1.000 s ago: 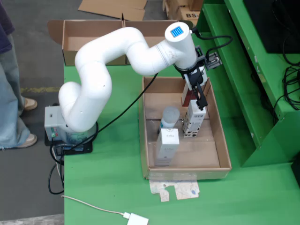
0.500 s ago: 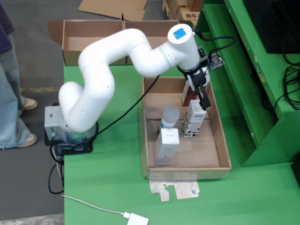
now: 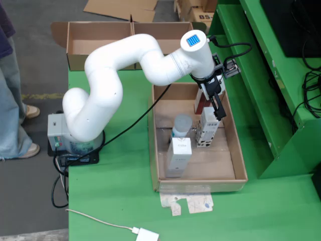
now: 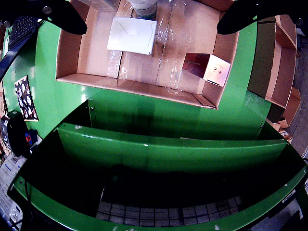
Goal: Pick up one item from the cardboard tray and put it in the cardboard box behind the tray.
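Note:
The cardboard tray [image 3: 239,159] lies on the green table and holds several items: a white carton [image 3: 179,156], a grey-capped bottle [image 3: 182,124], a white patterned carton [image 3: 205,131] and a dark red box [image 3: 200,104]. My gripper [image 3: 216,107] hangs over the tray's far right part, just above the patterned carton and beside the red box. In the wrist view my gripper [image 4: 151,26] is open, its dark fingers [image 4: 62,14] spread wide with nothing between them. Below it are a white carton top [image 4: 131,35] and the red box [image 4: 207,67]. The cardboard box [image 3: 125,42] stands behind the tray.
A green rack [image 3: 261,75] runs along the tray's right side and fills the lower wrist view [image 4: 154,149]. A person [image 3: 12,100] stands at the left. A torn cardboard scrap [image 3: 188,203] and a white cable with adapter [image 3: 145,234] lie near the front edge.

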Controlling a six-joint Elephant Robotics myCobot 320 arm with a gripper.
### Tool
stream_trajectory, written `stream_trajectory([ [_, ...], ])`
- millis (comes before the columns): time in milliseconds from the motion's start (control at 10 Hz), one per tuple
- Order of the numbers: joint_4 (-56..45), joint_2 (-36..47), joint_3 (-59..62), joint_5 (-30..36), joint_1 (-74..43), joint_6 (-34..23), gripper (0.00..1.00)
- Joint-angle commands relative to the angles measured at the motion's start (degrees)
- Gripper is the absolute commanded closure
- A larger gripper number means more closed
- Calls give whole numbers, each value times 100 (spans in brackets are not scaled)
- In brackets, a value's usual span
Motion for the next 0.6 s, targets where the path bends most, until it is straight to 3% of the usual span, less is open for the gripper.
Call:
stream_trajectory([
  [0,389,-66,-192,60,-55,-77,0],
  [500,679,-58,-606,45,-64,-66,0],
])
